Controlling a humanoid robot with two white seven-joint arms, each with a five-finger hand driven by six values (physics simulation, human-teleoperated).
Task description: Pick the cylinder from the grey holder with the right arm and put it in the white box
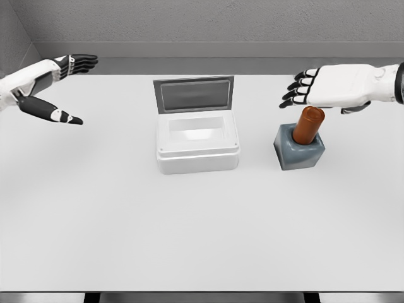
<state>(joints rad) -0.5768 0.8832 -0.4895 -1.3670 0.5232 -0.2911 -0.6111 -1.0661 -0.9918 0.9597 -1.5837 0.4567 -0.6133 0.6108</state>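
Half the cylinder [308, 125] hidden inside holder [299, 148]; right hand [315, 88] spread, empty.

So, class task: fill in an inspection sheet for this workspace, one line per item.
Surface: white table, flat, bare at front.
Job's things: brown cylinder stands upright in the grey holder; white box sits left of it, lid raised, nothing seen inside.
Clutter: nothing seen.
Grippers: right hand above the cylinder, fingers spread, holding nothing; left hand at far left, open.
Cables: nothing seen.
Surroundings: grey wall behind the table.
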